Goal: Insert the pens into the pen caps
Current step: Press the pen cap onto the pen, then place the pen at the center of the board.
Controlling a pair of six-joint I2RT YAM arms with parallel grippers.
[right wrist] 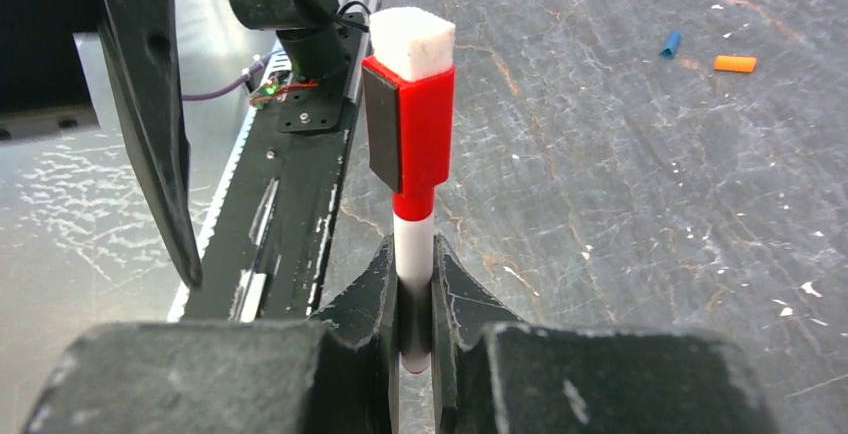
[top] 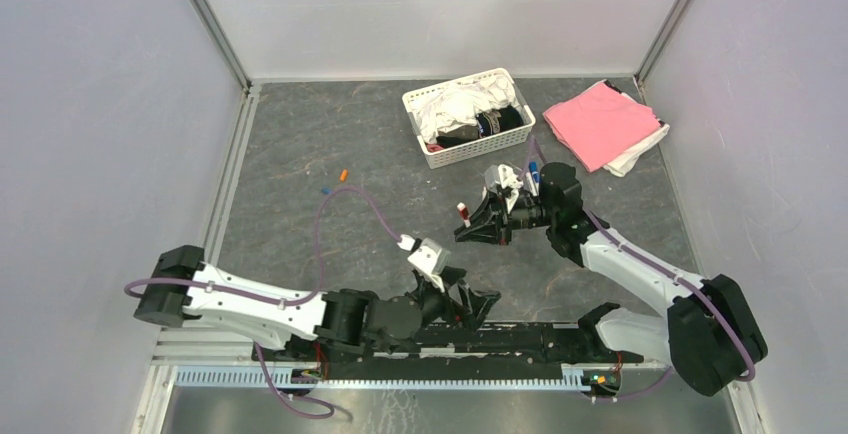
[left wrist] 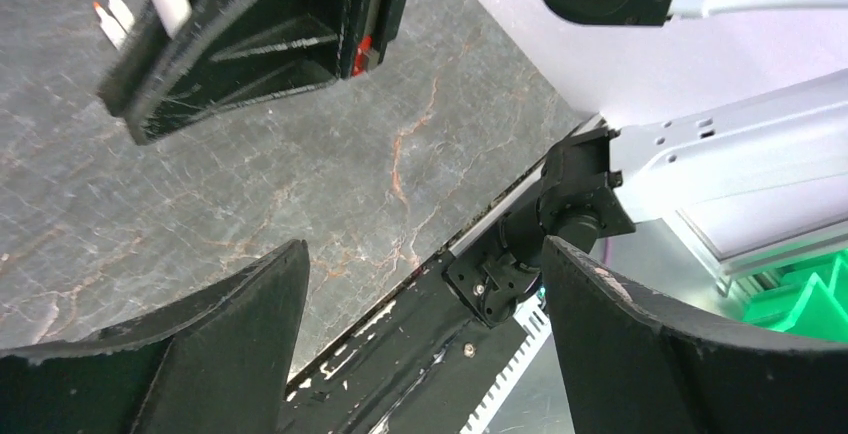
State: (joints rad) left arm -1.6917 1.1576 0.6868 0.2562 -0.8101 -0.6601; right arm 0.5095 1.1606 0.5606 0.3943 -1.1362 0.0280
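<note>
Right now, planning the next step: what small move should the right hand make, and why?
Probably set the pen down: the right hand is shut on it, its red cap looks seated, and the left hand stands open, empty.

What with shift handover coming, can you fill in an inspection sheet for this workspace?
Surface: grey marbled tabletop, a few white specks.
Job's things: red-capped pen upright in right hand; orange cap and blue cap loose on the table; two more pens lying flat.
Clutter: white basket of clothes; pink cloth folded beside it.
Hands: left hand open, empty; right hand shut on the pen.
Cables: purple cable looping off each arm.
Surroundings: white walls on three sides; metal rail at near edge.
</note>
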